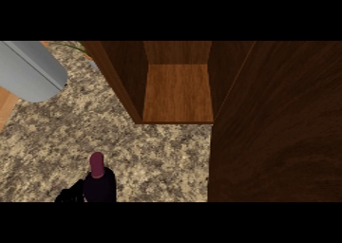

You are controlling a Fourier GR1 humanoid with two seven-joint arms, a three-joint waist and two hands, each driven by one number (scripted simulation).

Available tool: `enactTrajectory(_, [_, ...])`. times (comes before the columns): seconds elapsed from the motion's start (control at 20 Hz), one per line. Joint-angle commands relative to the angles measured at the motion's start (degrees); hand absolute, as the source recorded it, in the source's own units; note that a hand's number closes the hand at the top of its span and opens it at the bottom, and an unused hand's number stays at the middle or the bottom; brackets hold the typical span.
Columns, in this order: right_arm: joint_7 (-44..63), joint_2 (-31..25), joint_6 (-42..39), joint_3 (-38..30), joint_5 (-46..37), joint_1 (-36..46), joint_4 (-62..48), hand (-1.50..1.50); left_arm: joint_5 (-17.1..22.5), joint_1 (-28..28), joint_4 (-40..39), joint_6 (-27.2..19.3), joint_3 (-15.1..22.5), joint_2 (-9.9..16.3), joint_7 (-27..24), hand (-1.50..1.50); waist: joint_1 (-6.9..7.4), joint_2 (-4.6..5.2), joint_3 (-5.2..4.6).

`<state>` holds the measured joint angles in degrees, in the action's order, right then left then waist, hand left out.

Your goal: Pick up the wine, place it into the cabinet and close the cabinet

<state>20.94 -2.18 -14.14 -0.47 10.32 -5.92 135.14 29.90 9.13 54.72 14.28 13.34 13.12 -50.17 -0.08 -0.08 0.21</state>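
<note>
The wine bottle (99,182) stands upright at the lower edge, with a dark body and a maroon neck pointing up. My left hand (70,194) shows as black fingers curled against the bottle's left side; most of the hand is hidden behind the bottle and cut off by the edge. The wooden cabinet (178,92) stands open ahead and to the right of the bottle, and its inner shelf is bare. Its open door (282,133) fills the right side. A grey object (26,66) crosses the upper left corner.
Speckled stone counter (54,137) spreads between the bottle and the cabinet. A light wooden surface (0,111) borders the counter at the far left. A bit of green plant (74,46) shows behind the cabinet's left wall.
</note>
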Motion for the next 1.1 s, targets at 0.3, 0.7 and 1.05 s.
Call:
enactTrajectory(0.3, [0.38,-1.27,-1.23,-2.49,3.22,-1.53,2.17,-1.5,0.1,3.51,21.93,-3.22,2.47,-0.39,10.39,1.5,0.06,-0.01,-0.16])
enactTrajectory(0.7, [1.63,-1.82,-1.46,-3.26,5.04,-0.33,0.24,-1.5,1.57,2.84,38.81,-10.97,2.82,-1.46,23.66,1.5,-0.05,0.01,-0.17])
enactTrajectory(1.05, [-1.44,0.56,-0.82,-0.56,1.51,-2.06,-0.35,-1.5,-2.36,-3.21,42.05,-18.93,2.75,-6.36,29.41,1.5,-0.12,0.05,-0.2])
